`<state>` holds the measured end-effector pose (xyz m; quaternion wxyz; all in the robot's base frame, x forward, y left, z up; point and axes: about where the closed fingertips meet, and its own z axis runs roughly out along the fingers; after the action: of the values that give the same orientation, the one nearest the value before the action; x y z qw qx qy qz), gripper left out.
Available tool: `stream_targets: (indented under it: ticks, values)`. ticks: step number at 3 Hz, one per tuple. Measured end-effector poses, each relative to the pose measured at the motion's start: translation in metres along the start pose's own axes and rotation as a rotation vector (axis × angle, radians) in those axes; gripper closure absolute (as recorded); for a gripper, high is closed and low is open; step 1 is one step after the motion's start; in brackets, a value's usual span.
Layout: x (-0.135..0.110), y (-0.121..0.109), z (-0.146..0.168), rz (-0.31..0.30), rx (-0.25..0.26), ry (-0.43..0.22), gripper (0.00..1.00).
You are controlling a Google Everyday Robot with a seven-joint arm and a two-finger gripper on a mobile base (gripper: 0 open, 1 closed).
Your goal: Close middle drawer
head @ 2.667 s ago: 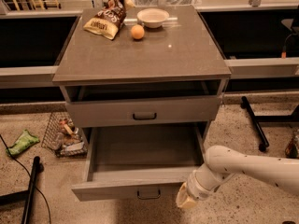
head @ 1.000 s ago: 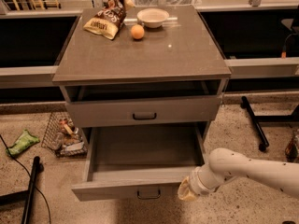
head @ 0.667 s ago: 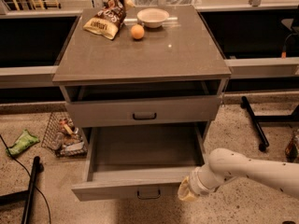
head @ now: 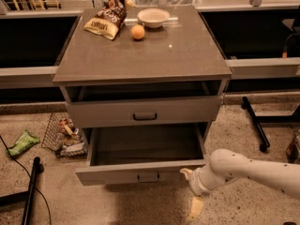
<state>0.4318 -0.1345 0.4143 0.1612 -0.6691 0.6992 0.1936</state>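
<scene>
The middle drawer (head: 117,171) is the wide grey one pulled far out of the grey cabinet, with its empty tray showing and a small dark handle (head: 147,177) at the centre of its front panel. My gripper (head: 191,191) is at the right end of that front panel, low and in front of the cabinet. Its fingers are spread, the upper fingertip (head: 186,172) touching the panel's right end and the lower one (head: 196,209) hanging near the floor. My white arm (head: 253,170) comes in from the right.
The drawer above (head: 143,111) is out a little. On the cabinet top (head: 178,55) lie a chip bag (head: 107,18), an orange (head: 137,32) and a white bowl (head: 153,17). A wire basket (head: 63,135) and a green packet (head: 22,142) lie on the floor at left, a black stand leg (head: 255,125) at right.
The gripper has moved in against the right end of the drawer front, and the middle drawer has slid a little way back into the cabinet.
</scene>
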Motion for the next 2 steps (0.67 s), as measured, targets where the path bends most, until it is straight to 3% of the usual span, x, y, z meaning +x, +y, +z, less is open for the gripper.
stream_targets:
  ticks: [1, 2]
  values:
    - [0.0000, 0.0000, 0.0000, 0.000, 0.000, 0.000, 0.00]
    - [0.0007, -0.0018, 0.0014, 0.002, 0.002, 0.001, 0.14]
